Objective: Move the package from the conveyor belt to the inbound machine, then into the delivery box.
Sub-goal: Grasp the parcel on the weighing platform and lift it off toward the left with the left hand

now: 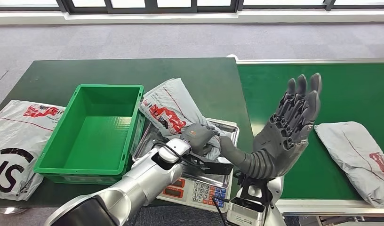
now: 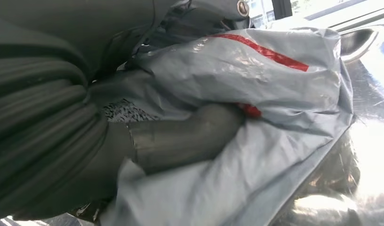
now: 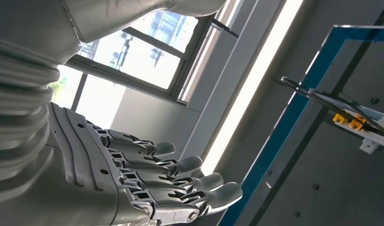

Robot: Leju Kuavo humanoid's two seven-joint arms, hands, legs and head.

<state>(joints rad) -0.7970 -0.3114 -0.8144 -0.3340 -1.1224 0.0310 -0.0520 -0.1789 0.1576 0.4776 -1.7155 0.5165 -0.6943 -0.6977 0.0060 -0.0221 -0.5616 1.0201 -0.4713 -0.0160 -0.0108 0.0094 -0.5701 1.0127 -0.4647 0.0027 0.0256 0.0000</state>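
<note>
— Package (image 1: 169, 110) location?
— On the scale tray (image 1: 228, 129) beside the green box (image 1: 93, 132), left robot hand (image 1: 199, 136) gripping its edge; the wrist view shows the thumb (image 2: 185, 136) pressed into grey plastic.
— Right robot hand (image 1: 293, 117)?
— Raised above the conveyor belt (image 1: 359, 89), fingers spread, holding nothing.

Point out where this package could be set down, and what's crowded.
Free: the green bin is empty; bare green belt lies behind the raised right hand. Crowded: the scale tray, where the left hand grips the grey package.

head view downward, wrist views close
</note>
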